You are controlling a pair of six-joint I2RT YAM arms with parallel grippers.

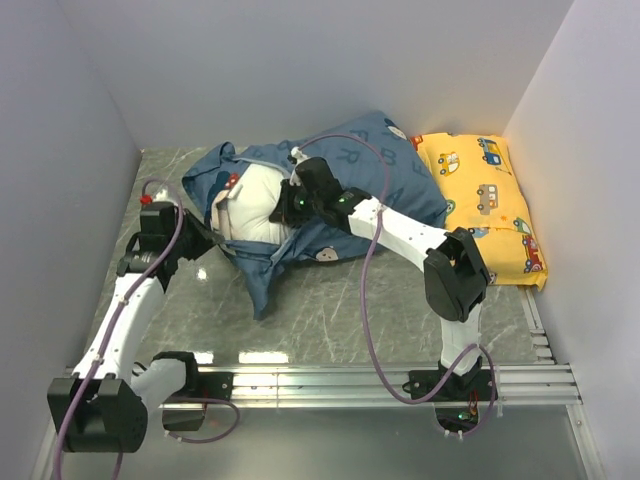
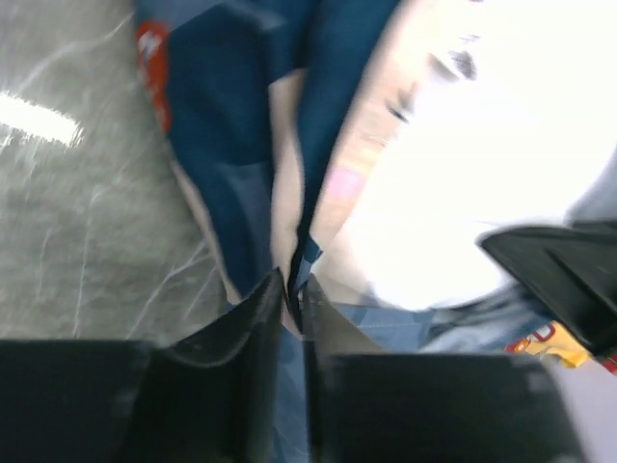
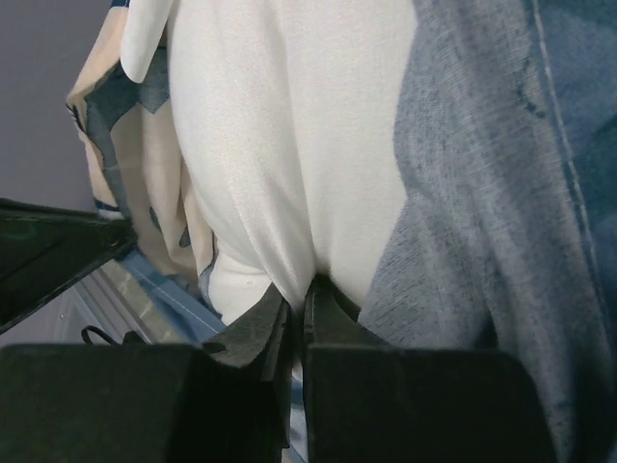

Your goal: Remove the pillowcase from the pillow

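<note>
The dusty-blue pillowcase (image 1: 385, 165) lies at the table's middle back, its open end turned left and peeled back. The white pillow (image 1: 258, 200) bulges out of that opening. My left gripper (image 1: 212, 232) is shut on the pillowcase's edge (image 2: 231, 145) at the left of the opening; a thin fold of blue fabric sits between its fingers (image 2: 253, 313). My right gripper (image 1: 283, 212) is shut on a pinch of the white pillow (image 3: 289, 145), with the blue case (image 3: 482, 222) beside it on the right.
A smaller yellow pillow (image 1: 485, 205) printed with cars lies against the right wall, touching the blue case. Grey walls close in left, back and right. The grey marbled table (image 1: 330, 310) shows in front of the pillow. A metal rail (image 1: 330, 380) runs along the near edge.
</note>
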